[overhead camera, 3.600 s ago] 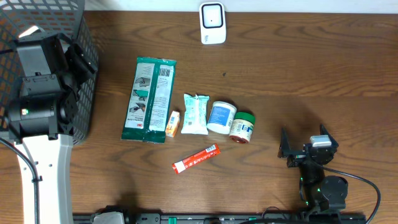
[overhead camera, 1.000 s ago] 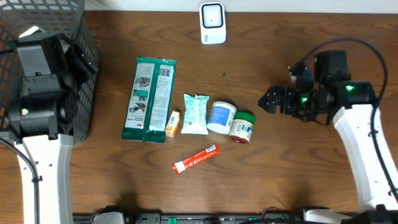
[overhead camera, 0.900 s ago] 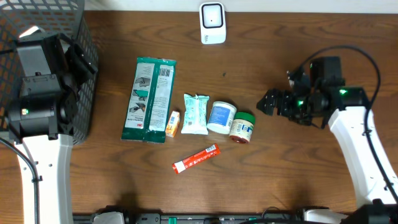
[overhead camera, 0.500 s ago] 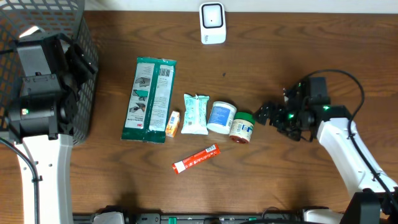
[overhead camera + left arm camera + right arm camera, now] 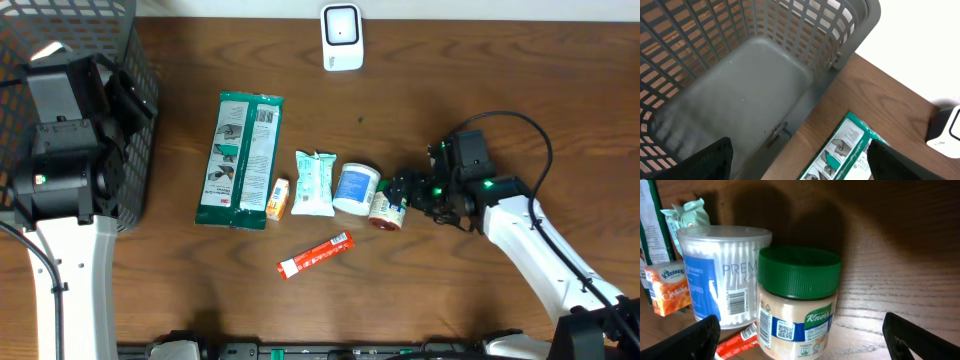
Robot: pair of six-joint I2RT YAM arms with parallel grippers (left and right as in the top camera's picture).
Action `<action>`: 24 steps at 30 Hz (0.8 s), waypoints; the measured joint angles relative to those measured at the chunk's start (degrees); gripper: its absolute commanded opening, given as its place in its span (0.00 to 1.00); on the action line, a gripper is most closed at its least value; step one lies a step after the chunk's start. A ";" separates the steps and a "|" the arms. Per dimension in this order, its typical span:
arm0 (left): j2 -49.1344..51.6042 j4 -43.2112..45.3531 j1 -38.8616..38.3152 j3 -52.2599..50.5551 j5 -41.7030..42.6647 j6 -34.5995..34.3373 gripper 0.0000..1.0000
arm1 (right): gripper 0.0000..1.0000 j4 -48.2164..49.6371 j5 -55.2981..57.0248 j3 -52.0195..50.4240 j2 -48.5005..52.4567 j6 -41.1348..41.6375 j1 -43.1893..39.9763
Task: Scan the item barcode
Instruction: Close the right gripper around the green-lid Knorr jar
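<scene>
Lying just ahead of the right tool (image 5: 406, 190) is the green-lidded jar (image 5: 797, 300).

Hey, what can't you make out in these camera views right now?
Green-lidded plastic jar: base cut off by right wrist view's lower edge.
White barcode scanner: cropped by left wrist view's right edge.
Red sachet: print too small overhead.
</scene>
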 measured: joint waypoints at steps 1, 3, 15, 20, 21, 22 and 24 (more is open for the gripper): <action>0.00 0.02 0.00 0.00 0.00 0.00 0.84 | 0.98 -0.90 0.13 0.33 0.02 0.00 0.04; 0.00 0.00 0.00 0.00 0.00 0.00 0.84 | 0.98 -4.00 0.24 1.84 0.09 -0.04 0.04; 0.00 0.00 0.00 0.00 0.00 0.00 0.84 | 0.99 -15.21 2.45 13.60 0.11 -2.80 0.04; 0.00 0.00 0.00 0.00 0.00 0.02 0.84 | 0.99 -15.76 3.48 13.44 0.13 -3.02 0.24; 0.00 0.00 0.00 0.00 0.00 0.02 0.84 | 0.99 -15.50 3.76 13.22 0.15 -3.02 0.44; 0.00 0.00 0.00 0.00 0.00 0.00 0.84 | 0.99 -15.06 3.89 12.94 0.15 -3.04 0.68; 0.00 0.00 0.00 0.00 0.00 0.00 0.84 | 0.99 -13.94 4.17 12.09 0.17 -3.26 1.40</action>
